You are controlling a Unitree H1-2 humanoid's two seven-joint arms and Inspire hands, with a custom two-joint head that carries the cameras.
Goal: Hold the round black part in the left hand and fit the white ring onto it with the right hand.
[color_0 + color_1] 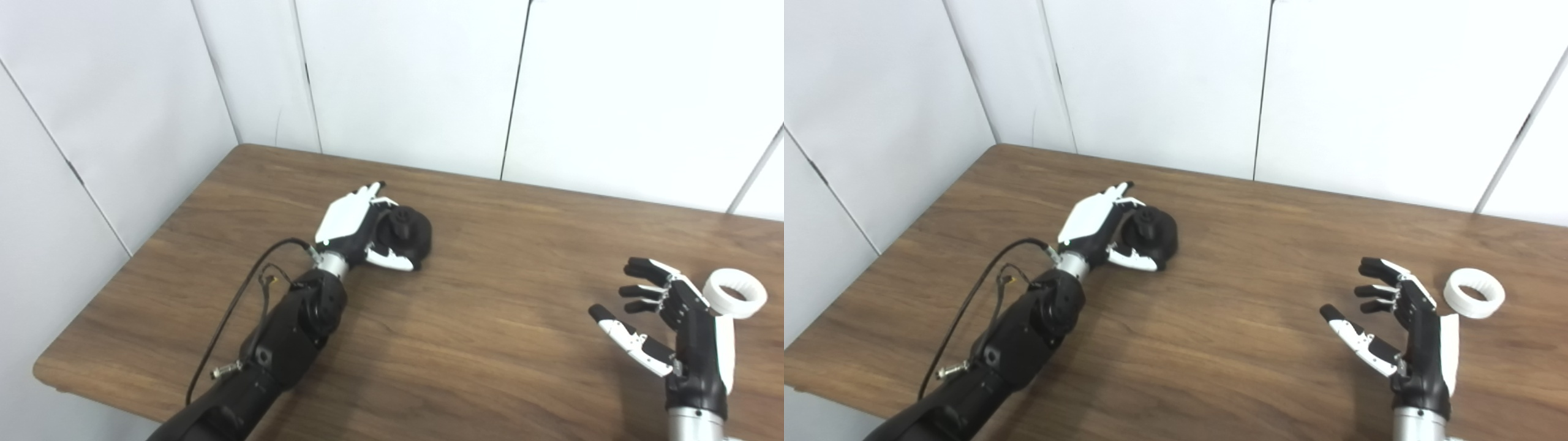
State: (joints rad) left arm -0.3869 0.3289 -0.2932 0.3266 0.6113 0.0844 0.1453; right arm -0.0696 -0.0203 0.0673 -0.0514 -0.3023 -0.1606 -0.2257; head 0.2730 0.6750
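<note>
L hand [358,226] is wrapped around black part [407,233] at table [465,343] rear-left. R hand [1402,324] is spread, empty; white ring [1475,293] just beside it. I'd approach ring from above and pinch its rim.

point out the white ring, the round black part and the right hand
white ring [1475,294], right eye view, on its near wall
round black part [409,232], left eye view, on its domed body
right hand [1418,331], right eye view, on the palm

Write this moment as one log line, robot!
left hand: around black part | right hand: open | ring: on table, beside right hand
</note>
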